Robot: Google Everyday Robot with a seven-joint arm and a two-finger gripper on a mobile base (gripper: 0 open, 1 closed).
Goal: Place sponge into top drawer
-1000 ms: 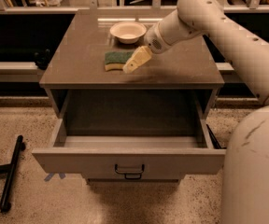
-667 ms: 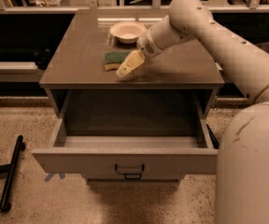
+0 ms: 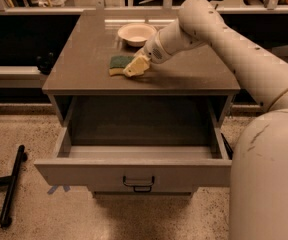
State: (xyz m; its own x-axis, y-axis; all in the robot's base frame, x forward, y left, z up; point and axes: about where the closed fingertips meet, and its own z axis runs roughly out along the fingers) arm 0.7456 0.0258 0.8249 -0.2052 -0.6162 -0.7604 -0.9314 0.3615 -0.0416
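Nothing readable anywhere from here, not even on the cream gripper (image 3: 135, 65) just beside the rectangular green-topped yellow sponge (image 3: 117, 64).

Green-yellow sponge (image 3: 118, 64) flat on cabinet top (image 3: 81, 69), claw (image 3: 135, 67) seemingly touching it; top drawer (image 3: 84, 172) open.

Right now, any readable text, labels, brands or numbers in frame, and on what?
None readable: no text, label or number shows on the top drawer, sponge, bowl or arm.
The gripper is over the cabinet top, at the sponge's right end.
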